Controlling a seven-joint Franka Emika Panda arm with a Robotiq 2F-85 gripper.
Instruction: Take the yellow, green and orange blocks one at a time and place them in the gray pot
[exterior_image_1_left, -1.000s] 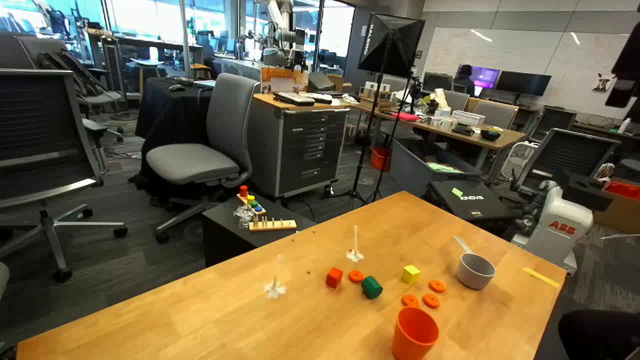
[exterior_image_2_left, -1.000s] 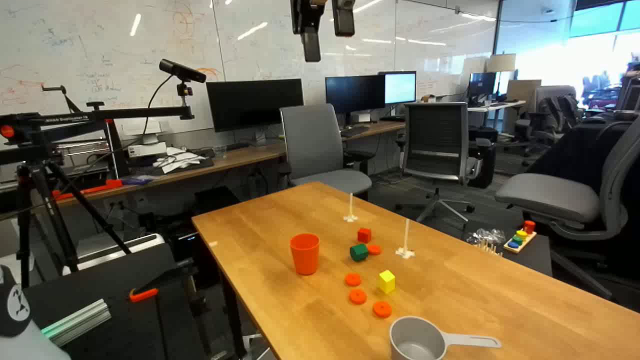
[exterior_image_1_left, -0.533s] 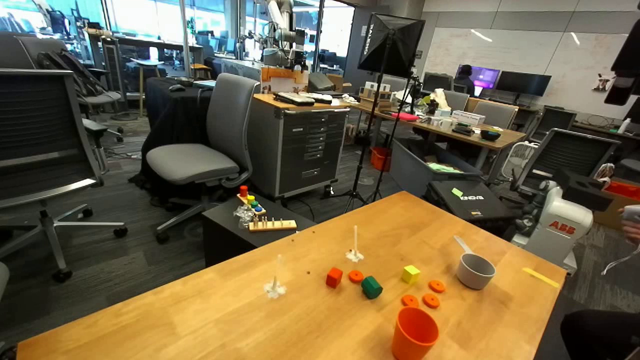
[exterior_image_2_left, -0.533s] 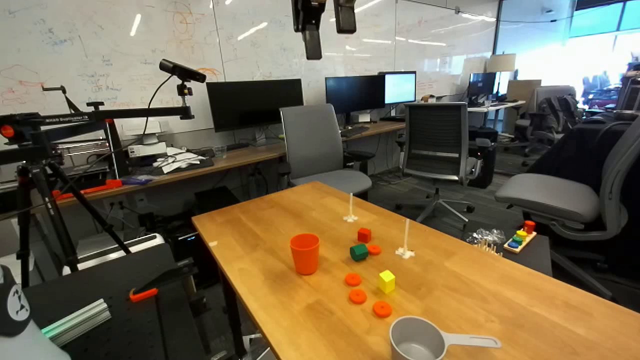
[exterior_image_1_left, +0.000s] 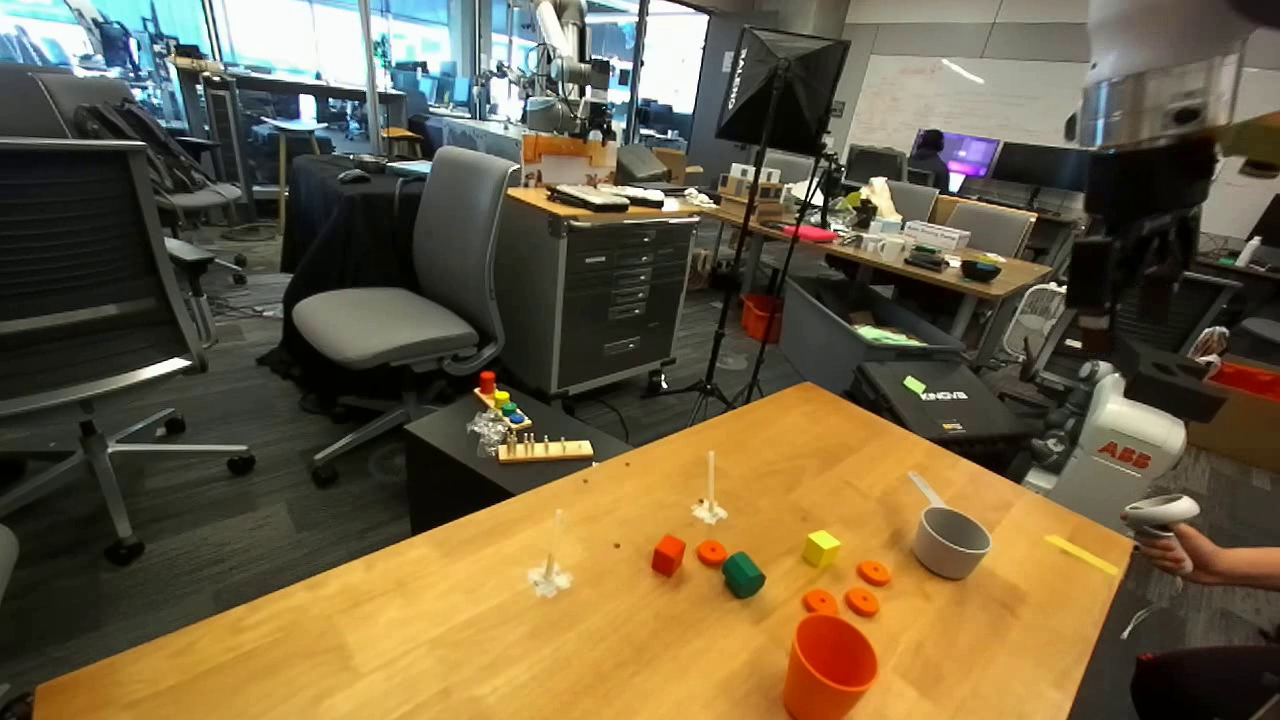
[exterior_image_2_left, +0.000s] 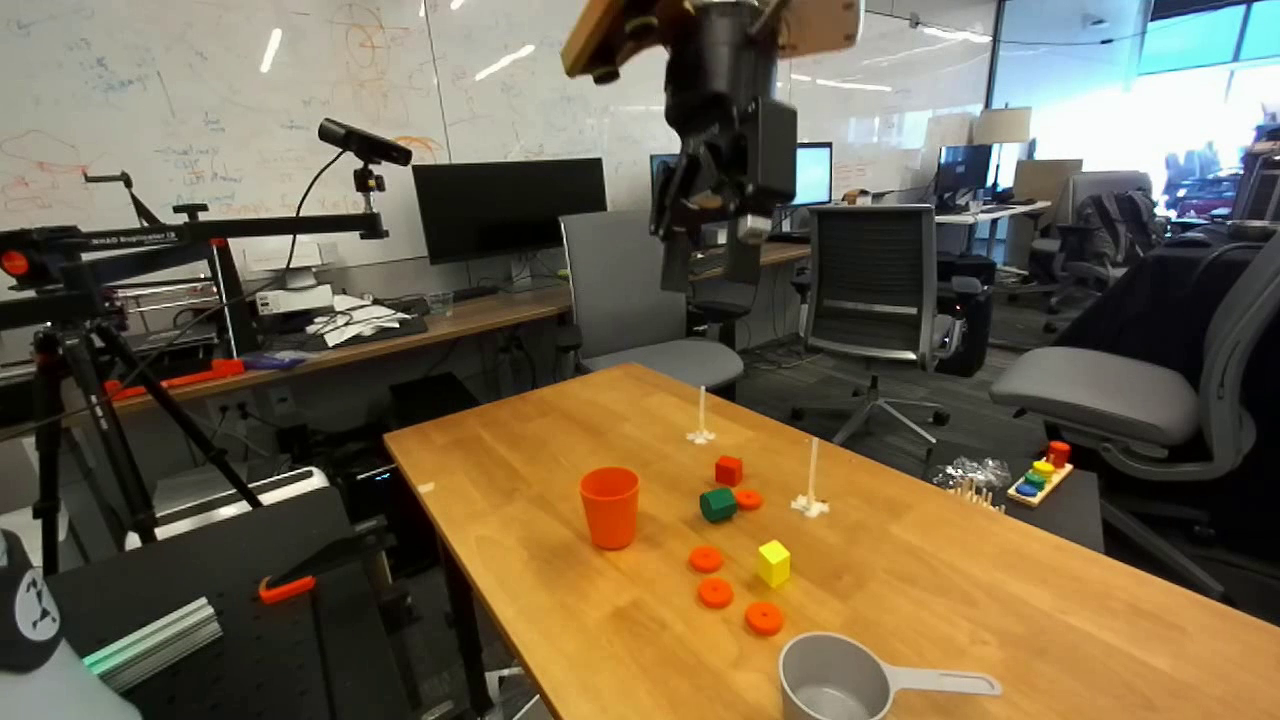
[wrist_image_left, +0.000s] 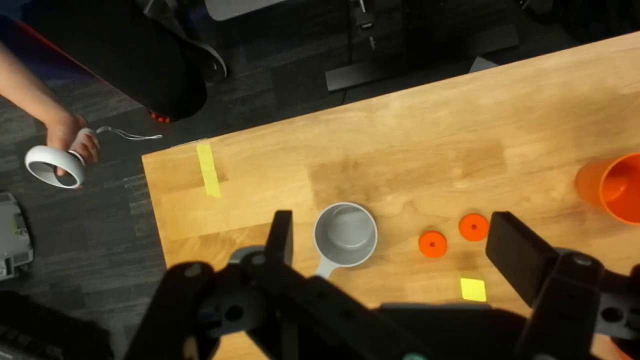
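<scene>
The gray pot (exterior_image_1_left: 948, 562), with a handle, stands on the table in both exterior views (exterior_image_2_left: 798, 672). In the wrist view the pot (wrist_image_left: 346, 234) has nothing in it. The yellow block (exterior_image_1_left: 822, 548) is near the pot, and it also shows in the wrist view (wrist_image_left: 473, 290). The green block (exterior_image_2_left: 718, 505) and the orange-red block (exterior_image_2_left: 729, 471) lie farther from the pot. Both are out of sight in the wrist view. My gripper (exterior_image_2_left: 710, 262) is high above the table, pointing down. Its fingers (wrist_image_left: 392, 230) are wide apart with nothing between them.
A tall orange cup (exterior_image_2_left: 611, 510) stands near the table's edge. Several flat orange discs (exterior_image_2_left: 715, 593) lie near the blocks. Two thin upright sticks (exterior_image_2_left: 813, 475) are fixed to the table (exterior_image_2_left: 950, 600). A person's hand with a white controller (wrist_image_left: 55, 165) is beyond the table corner.
My arm has come into both exterior views, and the gripper hangs lower. The hand with the controller has come into view beside the table. The blocks, pot and cup have not moved.
</scene>
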